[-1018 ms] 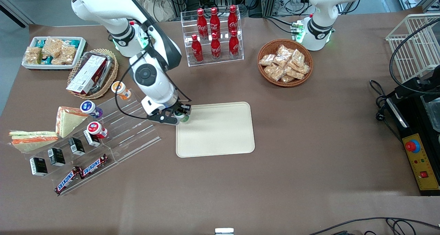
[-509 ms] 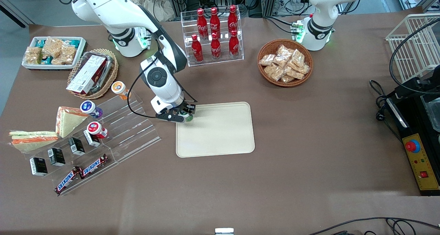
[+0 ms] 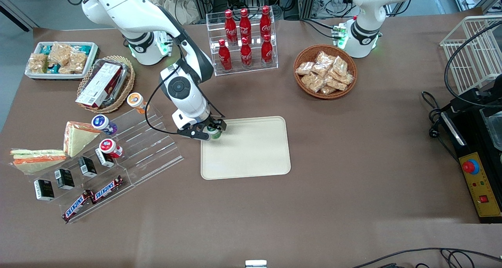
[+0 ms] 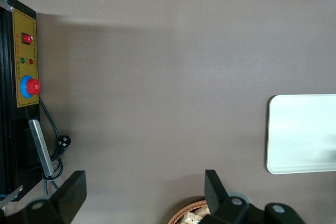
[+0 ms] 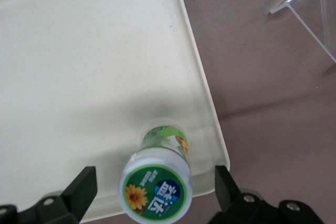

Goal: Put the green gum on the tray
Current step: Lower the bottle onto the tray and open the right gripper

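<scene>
The right arm reaches down, its gripper (image 3: 212, 131) low with jaws spread wide.

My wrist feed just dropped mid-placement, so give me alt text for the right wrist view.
The green gum stands upright on the tray, close to its rim, white lid with green label facing the camera. The gripper is open around it, its fingers apart from the bottle. Brown table borders the tray.
</scene>
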`<state>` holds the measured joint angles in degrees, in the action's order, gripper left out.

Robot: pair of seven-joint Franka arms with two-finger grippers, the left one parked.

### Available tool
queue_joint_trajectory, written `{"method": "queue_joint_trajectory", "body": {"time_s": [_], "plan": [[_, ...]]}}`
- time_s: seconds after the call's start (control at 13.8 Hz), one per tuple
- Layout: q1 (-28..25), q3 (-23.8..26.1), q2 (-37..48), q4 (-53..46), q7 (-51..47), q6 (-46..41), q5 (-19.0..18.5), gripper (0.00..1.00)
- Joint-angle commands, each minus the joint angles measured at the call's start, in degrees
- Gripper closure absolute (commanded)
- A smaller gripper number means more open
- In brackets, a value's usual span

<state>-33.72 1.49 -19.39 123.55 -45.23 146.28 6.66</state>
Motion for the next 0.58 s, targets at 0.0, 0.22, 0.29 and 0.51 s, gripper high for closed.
{"method": "queue_joint_trajectory", "body": {"time_s": [0.0,0.22,0.29,0.51], "plan": [[-0.21,-0.43,2.51,-1.46,0.41,-2.48,1.52,0.0],[0.05,-0.61,5.59,-8.3,0.76,-14.75,0.99,0.0],[0.14,-0.61,6.38,-11.9,1.02,-20.11,0.9,0.0],[2.51,-0.34,8.05,-25.42,4.87,-36.89,-1.11,0.0]]}}
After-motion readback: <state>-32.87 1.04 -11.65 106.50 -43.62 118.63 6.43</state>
